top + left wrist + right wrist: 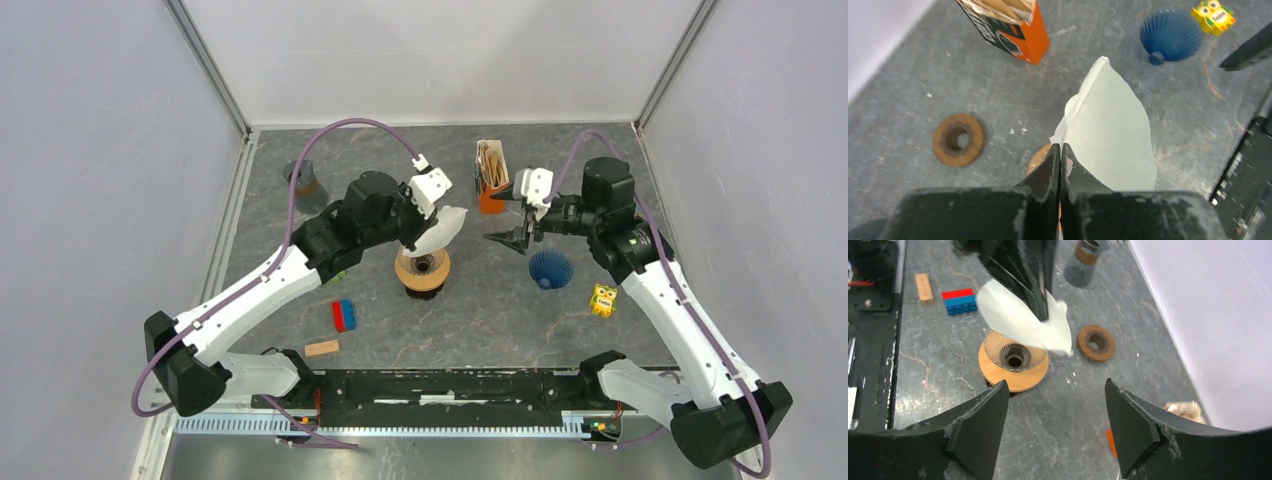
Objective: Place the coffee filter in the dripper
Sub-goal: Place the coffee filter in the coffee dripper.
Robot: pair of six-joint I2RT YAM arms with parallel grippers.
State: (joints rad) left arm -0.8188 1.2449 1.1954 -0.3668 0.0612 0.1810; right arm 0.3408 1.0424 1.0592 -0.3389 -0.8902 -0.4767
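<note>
**A:** Left hand [1060,152] is pinched tight on the white filter [1113,135]. The paper fans out past the fingertips, right over the dripper [1014,360].

**B:** In the cone, or above it?

**A:** Above it, one edge hanging near the rim. Touching or not, I can't tell. Right hand [1055,385] stands wide, holding nothing, off to the dripper's right.

**B:** Containers?

**A:** Orange box [490,180] upright at the back of the surface [480,320], brown papers [993,7] inside.

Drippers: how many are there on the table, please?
2. A clear dripper on its wooden base sits mid-table, below the coffee filter in the left pincer; a blue dripper lies to its right, near the right pincer. The arms may hide more.
</note>
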